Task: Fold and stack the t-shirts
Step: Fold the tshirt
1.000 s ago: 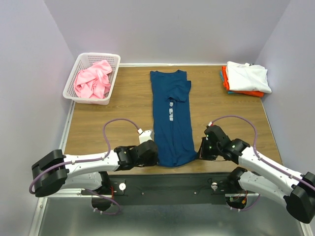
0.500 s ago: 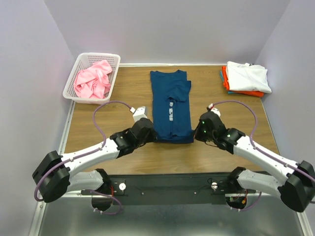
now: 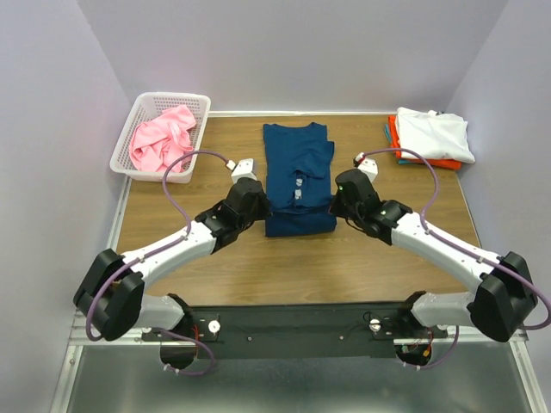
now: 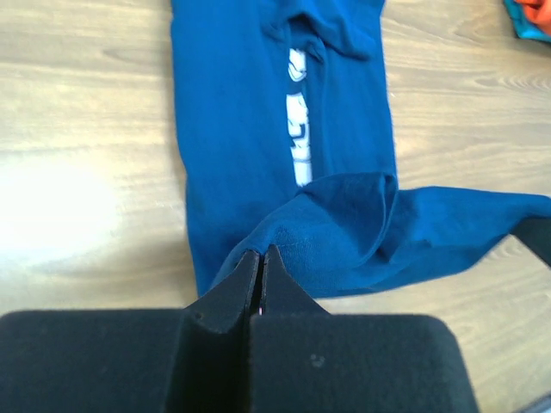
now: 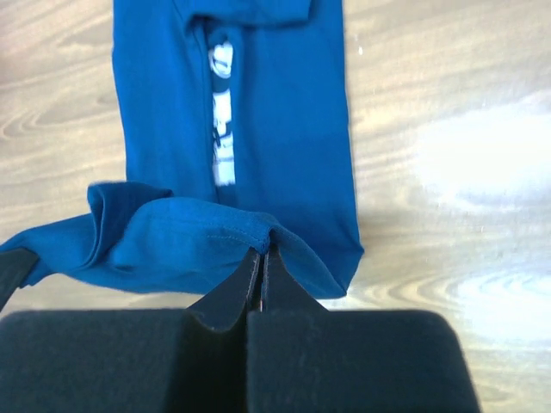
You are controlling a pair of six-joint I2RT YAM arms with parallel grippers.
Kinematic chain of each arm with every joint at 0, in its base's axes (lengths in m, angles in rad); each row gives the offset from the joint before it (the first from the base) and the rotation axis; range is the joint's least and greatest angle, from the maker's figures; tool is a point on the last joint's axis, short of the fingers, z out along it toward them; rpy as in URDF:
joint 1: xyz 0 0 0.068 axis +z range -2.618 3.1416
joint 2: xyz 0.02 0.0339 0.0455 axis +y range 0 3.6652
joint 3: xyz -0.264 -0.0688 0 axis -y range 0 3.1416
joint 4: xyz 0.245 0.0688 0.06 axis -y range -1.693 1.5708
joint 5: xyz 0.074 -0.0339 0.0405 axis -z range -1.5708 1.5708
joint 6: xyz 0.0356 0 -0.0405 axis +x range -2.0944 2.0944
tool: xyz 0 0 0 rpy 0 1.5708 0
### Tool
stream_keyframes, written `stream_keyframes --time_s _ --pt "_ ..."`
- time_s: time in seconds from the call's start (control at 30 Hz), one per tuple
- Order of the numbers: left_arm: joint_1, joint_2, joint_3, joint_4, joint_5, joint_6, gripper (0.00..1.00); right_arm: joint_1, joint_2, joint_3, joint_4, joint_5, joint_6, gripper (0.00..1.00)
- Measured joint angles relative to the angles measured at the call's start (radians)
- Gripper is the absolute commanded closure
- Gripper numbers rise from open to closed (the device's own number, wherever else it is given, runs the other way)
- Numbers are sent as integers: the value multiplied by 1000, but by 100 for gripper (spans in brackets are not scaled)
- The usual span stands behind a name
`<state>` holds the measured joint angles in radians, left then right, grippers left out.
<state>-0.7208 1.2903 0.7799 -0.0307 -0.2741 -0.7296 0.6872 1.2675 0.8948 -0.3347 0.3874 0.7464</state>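
Note:
The navy blue t-shirt (image 3: 298,163) lies lengthwise mid-table, its sides folded in and a strip of pale print showing. My left gripper (image 3: 263,205) is shut on the hem's left corner (image 4: 275,241). My right gripper (image 3: 337,204) is shut on the hem's right corner (image 5: 258,237). Both hold the hem lifted and doubled back over the shirt's lower half. The pink t-shirt (image 3: 162,139) lies crumpled in the basket. The white t-shirt (image 3: 433,134) lies folded on top of the orange one (image 3: 394,136) at the far right, with a teal edge (image 3: 387,131) showing under them.
The white lattice basket (image 3: 143,109) stands at the far left corner. The folded stack sits at the far right corner against the wall. Grey walls close the table on three sides. Bare wood (image 3: 293,267) lies between the shirt and the near edge.
Both grippers carried the navy shirt's bottom hem from the near table edge away toward the far side, folding the lower half up over the shirt. The shirt now looks about two thirds as long.

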Motion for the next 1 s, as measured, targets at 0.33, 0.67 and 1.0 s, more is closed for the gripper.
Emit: stream_keyframes --time_s 0.33,0.67,1.0 --pt "71 130 116 40 48 83 100 -66 114 74 35 20 -45 99" --pt "144 301 226 52 111 153 100 -161 257 129 86 -62 -91 99" --pt "193 442 304 52 164 196 100 -201 406 206 117 -136 -126 99"
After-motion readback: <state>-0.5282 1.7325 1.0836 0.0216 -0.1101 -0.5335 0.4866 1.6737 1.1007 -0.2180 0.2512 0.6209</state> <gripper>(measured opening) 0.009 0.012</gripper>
